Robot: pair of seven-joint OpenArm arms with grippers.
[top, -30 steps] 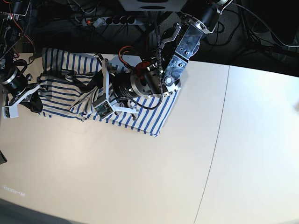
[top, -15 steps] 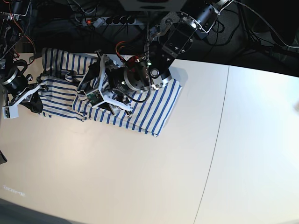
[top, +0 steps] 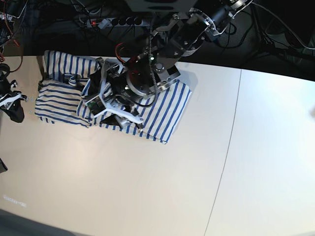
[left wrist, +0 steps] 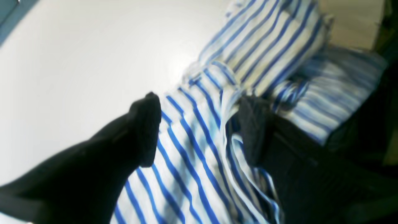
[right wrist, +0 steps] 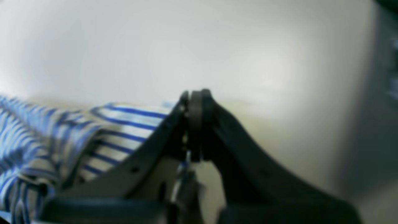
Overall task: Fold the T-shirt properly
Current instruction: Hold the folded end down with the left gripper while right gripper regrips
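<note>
Striped shirt [top: 162, 110] sits bunched at the table's [top: 147, 196] far left edge, partly folded but lumpy; layers need squaring, I'd say. Left gripper [left wrist: 199, 127] is spread wide over the cloth, holding nothing. Right gripper [right wrist: 196, 102] is clamped together, empty, just beside the shirt's edge.

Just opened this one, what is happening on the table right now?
A two-armed robot is partway through folding a striped T-shirt, which lies bunched and partly doubled over near the table's far edge. The left gripper hovers over the cloth with its jaws wide open, gripping nothing. The right gripper is shut and empty, off the shirt's edge at the side of the table.
</note>
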